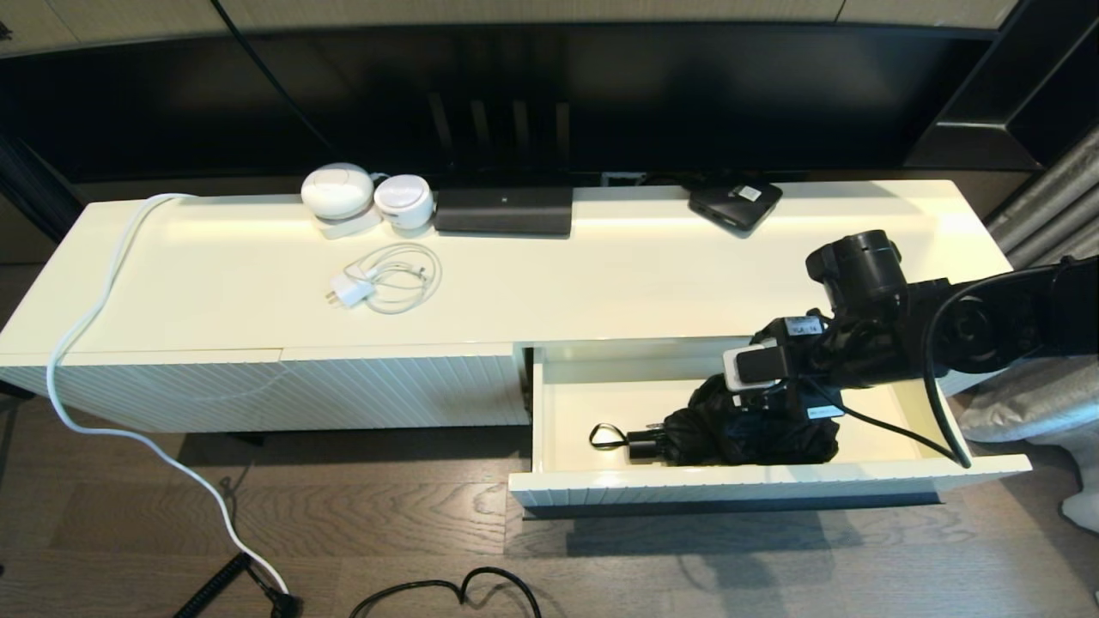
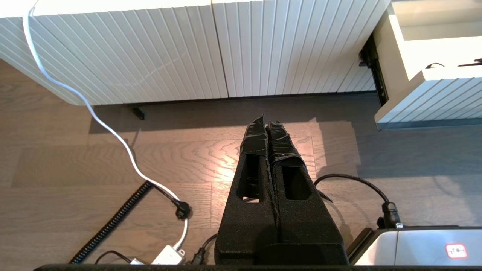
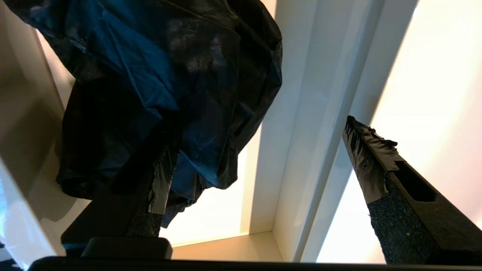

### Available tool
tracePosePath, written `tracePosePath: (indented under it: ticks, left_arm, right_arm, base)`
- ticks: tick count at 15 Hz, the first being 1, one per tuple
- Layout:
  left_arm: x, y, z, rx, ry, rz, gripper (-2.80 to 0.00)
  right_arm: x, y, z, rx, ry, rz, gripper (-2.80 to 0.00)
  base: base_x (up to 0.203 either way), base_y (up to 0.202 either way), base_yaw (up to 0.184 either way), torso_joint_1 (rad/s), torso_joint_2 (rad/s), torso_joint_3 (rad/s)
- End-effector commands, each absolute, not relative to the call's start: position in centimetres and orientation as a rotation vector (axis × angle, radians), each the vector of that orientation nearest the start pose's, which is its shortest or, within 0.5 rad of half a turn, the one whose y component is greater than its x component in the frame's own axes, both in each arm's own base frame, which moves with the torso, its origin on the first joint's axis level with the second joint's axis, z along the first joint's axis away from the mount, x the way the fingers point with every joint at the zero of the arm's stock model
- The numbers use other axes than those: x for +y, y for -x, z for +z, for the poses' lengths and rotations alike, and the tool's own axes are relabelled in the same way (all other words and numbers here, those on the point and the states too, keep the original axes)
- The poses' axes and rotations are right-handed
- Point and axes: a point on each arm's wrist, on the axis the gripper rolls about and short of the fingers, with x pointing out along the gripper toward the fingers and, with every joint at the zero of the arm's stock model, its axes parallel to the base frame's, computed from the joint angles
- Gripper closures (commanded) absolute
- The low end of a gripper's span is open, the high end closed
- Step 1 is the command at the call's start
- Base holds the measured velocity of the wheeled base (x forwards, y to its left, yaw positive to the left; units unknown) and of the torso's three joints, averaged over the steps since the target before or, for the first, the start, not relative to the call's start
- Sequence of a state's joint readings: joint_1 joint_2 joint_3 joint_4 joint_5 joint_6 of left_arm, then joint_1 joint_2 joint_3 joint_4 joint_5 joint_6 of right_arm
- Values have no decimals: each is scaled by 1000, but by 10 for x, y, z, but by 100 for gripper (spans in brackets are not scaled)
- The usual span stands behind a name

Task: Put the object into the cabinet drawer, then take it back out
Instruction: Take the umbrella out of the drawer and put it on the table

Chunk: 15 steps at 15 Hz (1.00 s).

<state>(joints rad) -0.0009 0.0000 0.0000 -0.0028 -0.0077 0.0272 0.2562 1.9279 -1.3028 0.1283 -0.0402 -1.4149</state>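
The black folding umbrella (image 1: 738, 433) lies in the open cabinet drawer (image 1: 755, 487), its short handle and wrist loop (image 1: 605, 436) pointing left. My right gripper (image 1: 768, 386) reaches down into the drawer over the umbrella's right half. In the right wrist view the right gripper (image 3: 256, 154) is open. One finger is in front of the bunched umbrella fabric (image 3: 169, 86), while the other finger (image 3: 371, 158) stands free near the drawer's wall (image 3: 301, 113). My left gripper (image 2: 266, 120) is shut and empty, parked over the floor in front of the cabinet.
On the cabinet top sit a white charger with coiled cable (image 1: 386, 279), two white round devices (image 1: 339, 190), a black box (image 1: 505, 210) and a flat black box with a sticker (image 1: 734, 203). A white cable (image 1: 129, 429) trails down to the floor.
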Motion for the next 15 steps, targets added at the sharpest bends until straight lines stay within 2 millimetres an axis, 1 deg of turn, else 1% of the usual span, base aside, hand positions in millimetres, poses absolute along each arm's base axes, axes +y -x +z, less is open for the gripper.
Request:
tracePosePath:
  ticks: [1,4,8,11,15]
  left_arm:
    - [0,23,75,0,-28,-8,0]
    - [0,23,75,0,-28,-8,0]
    - [0,23,75,0,-28,-10,0]
    - [0,23,75,0,-27,-8,0]
    - [0,23,75,0,-28,-8,0]
  right_arm:
    - [92,-362,161,494,1452,716,-280]
    - [89,-371,161,483,1440,712,-280]
    - [89,-371,165,474,1441,706,-280]
    - [89,-364,160,518,1440,747,-280]
    - [90,-358,166,515,1438,754,-280]
  base:
    - [0,0,0,0,0,0]
    - [0,0,0,0,0,0]
    - [0,0,0,0,0,0]
    - [0,0,0,0,0,0]
    - [0,0,0,0,0,0]
